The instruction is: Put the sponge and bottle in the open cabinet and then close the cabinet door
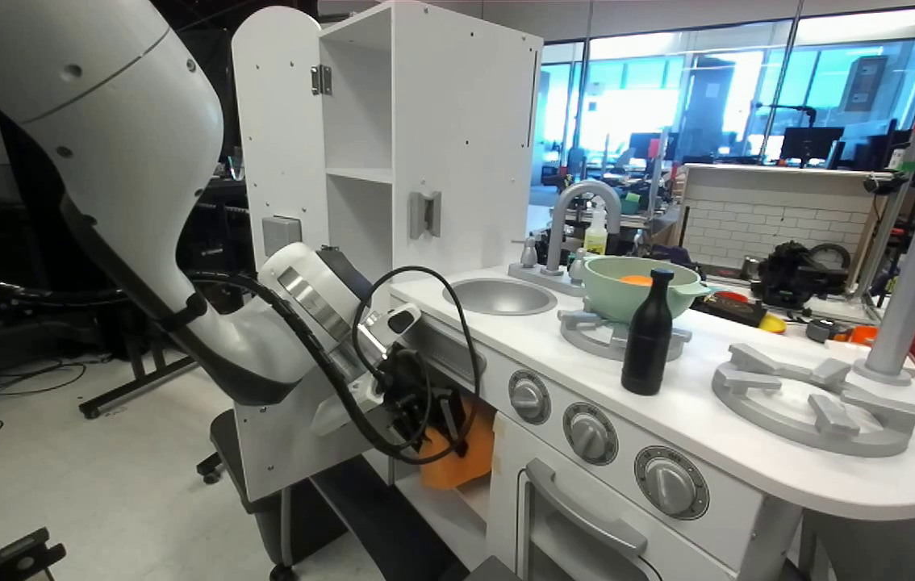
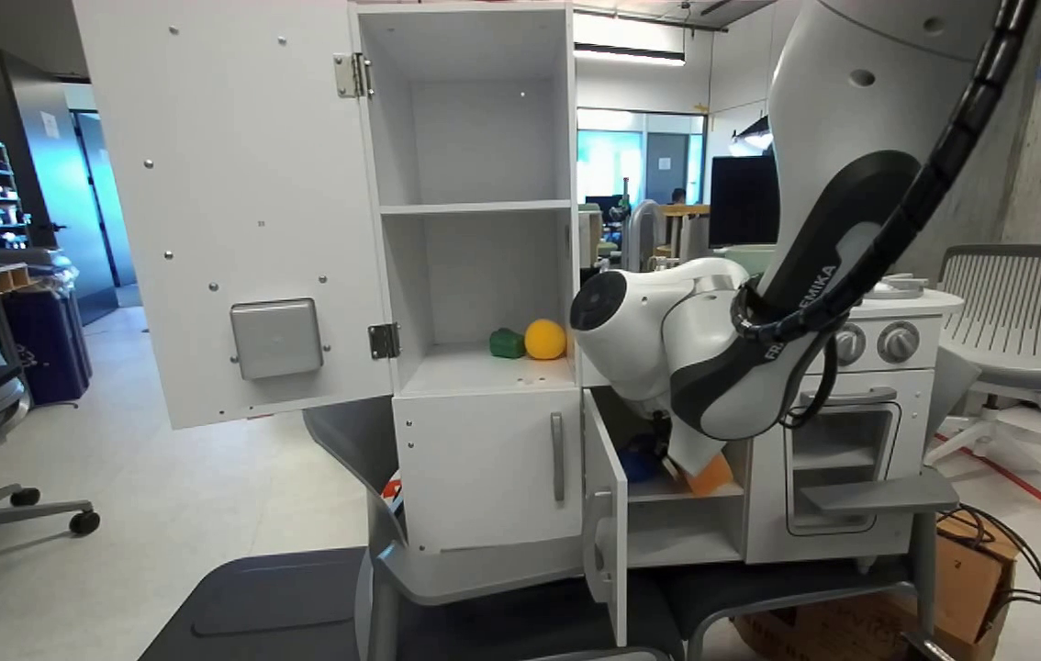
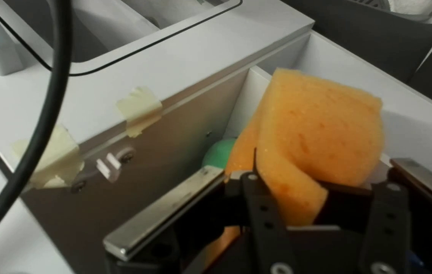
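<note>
Sponge [image 3: 322,129] is bulging from the claw [image 3: 291,186] within the low cabinet [image 2: 681,543]. The jaws are standing nearly together, pinching a fold of foam, and most of the lump is protruding beyond them. Such a shallow hold could be letting it slip; the squeezed fold could also be clinging at release and dragging the lump back out. If it is dropping too near the front, it may be rolling off the shelf [image 2: 654,491] or poking out and blocking the cabinet door [image 2: 614,514]. Whether it is touching the shelf I am not managing to tell, since the arm [image 2: 704,340] is hiding much of that compartment. The door is standing swung out next to the arm, so a hasty exit could be knocking it, and the cable [image 3: 61,57] is looping where it could be snagging on the counter [image 1: 522,339]. The bottle [image 1: 649,339] is standing upright on that counter near the green bowl [image 1: 619,298]; being slim, it could be toppling at a clumsy grasp.

The cabinet is holding a blue thing [image 2: 640,462] on the shelf and, past the sponge, a green rounded thing [image 3: 218,152]. The green bowl is sitting over a burner [image 1: 599,347] with something orange [image 1: 637,280] inside. The upper cupboard [image 2: 493,138] is bearing a dark green piece [image 2: 508,343] and a yellow-orange ball [image 2: 545,340] on its lower level.
</note>
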